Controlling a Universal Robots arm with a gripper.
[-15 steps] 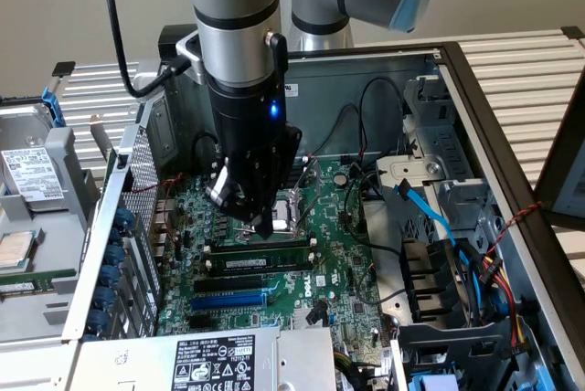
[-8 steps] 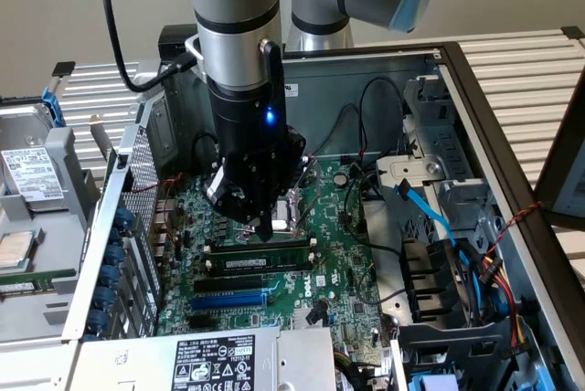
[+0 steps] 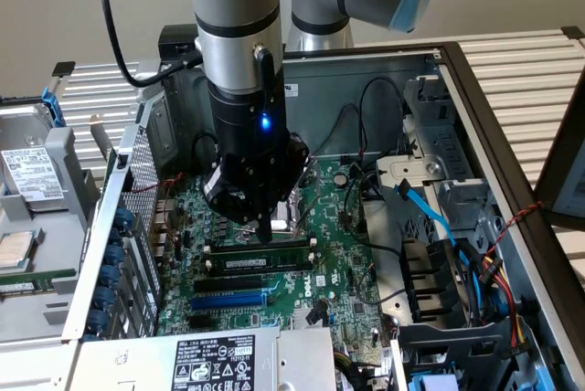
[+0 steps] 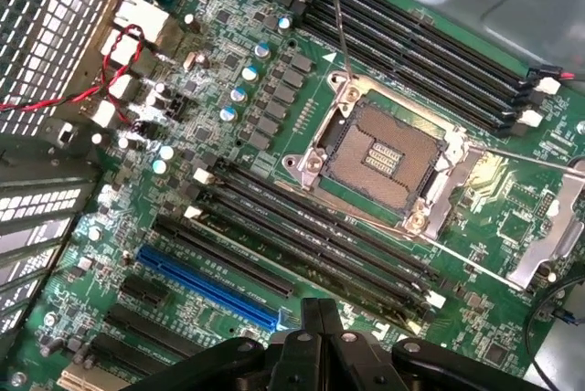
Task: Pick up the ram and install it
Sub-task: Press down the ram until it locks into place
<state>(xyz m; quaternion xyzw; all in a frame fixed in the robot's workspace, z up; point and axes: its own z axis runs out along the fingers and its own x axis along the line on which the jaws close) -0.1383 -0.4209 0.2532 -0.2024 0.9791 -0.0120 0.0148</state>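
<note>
My pincer (image 4: 315,318) sits closest to the wrist lens, fingers pressed together and gripping nothing. In the exterior view its tip (image 3: 265,229) hangs just above the ram (image 3: 259,262), which lies seated in a black slot on the motherboard (image 3: 338,254), long axis running across the board, directly under me.

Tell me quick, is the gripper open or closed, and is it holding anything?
Gripper: closed, holding nothing visible, tip just above the ram seated in a slot.
</note>
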